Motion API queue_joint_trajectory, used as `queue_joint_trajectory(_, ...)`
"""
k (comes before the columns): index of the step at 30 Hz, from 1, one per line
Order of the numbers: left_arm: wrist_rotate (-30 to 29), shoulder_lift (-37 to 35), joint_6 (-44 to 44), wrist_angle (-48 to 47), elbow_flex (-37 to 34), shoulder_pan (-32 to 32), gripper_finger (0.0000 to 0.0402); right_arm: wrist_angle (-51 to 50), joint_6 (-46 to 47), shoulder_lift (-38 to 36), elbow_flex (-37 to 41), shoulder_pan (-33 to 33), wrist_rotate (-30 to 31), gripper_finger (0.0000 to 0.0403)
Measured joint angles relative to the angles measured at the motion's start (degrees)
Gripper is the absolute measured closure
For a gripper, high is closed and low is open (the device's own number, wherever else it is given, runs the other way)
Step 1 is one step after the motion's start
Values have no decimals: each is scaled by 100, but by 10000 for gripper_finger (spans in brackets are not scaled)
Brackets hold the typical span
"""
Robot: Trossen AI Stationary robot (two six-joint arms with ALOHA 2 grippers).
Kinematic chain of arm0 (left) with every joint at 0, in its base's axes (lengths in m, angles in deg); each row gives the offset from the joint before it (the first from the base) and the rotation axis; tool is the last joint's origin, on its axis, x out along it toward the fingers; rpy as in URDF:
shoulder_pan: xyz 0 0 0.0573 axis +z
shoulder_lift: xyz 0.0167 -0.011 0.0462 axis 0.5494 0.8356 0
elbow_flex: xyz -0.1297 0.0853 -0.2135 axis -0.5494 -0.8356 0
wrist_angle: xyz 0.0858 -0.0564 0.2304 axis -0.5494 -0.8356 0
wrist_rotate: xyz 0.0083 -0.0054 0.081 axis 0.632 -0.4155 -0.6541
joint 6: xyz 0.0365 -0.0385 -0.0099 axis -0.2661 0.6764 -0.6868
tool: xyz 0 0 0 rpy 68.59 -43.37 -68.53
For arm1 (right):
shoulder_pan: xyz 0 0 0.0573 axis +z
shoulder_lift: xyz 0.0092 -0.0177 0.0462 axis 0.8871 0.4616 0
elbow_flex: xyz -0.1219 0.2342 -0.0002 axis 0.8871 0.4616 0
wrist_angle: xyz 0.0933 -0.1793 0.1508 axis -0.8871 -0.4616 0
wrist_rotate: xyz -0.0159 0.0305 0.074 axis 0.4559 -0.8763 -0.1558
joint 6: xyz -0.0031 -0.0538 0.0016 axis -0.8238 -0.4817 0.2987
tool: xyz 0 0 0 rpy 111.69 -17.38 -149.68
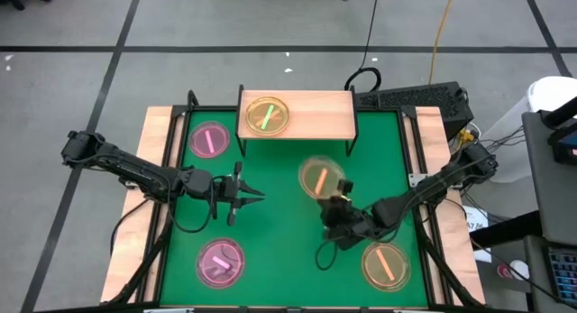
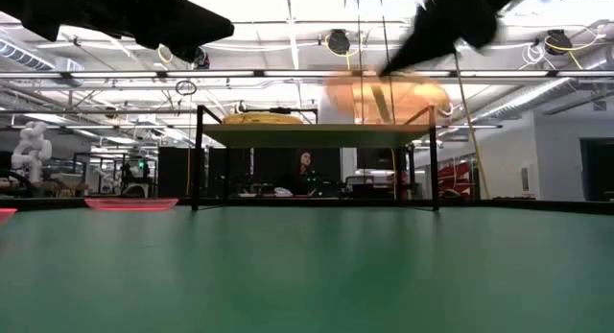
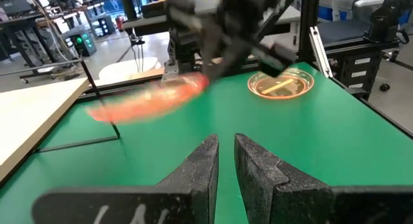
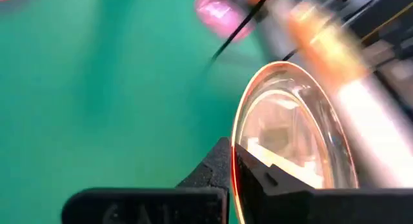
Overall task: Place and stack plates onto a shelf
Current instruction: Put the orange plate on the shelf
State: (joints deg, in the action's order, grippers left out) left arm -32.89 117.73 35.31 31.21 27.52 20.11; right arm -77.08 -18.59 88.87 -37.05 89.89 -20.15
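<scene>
Green table [image 1: 279,250]: right tool [image 1: 338,203] clamps orange plate [image 1: 320,178] aloft; shelf [image 1: 315,115] holds 1 amber plate [image 1: 267,116]; left tool [image 1: 252,197] nearly closed, empty.

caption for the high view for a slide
Right gripper carries an orange plate toward the shelf, where one plate already sits.

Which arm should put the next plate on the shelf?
Right. Its end effector already grips an amber plate in the air just short of the shelf. The left end effector is empty, over bare table.
</scene>
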Motion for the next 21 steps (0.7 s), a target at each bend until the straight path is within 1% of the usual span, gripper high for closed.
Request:
queue_joint_trajectory(3,0,1,-1,-2,0,4,344,430,-1033,2,-401,-226,577,403)
queue_joint_trajectory(5,-2,-1,1,0,0,7,344,719,-1692,-5,-612,-461,783,403)
queue_joint_trajectory(8,-2,0,-1,1,0,7,344,894,-2370,-9,-819,-948,774,403)
queue_joint_trajectory(12,-2,0,4,0,0,7,344,876,-2793,-9,-854,-1761,742,403)
queue_joint_trajectory(14,-2,1,4,-2,0,7,344,782,-2868,-9,-855,-2180,410,403)
queue_joint_trajectory(18,-2,1,-20,-4,0,7,344,472,-2600,-4,-857,-2977,-667,403)
queue_joint_trajectory(21,-2,-1,-104,-4,0,7,344,342,-2348,-4,-811,-3407,-1016,403)
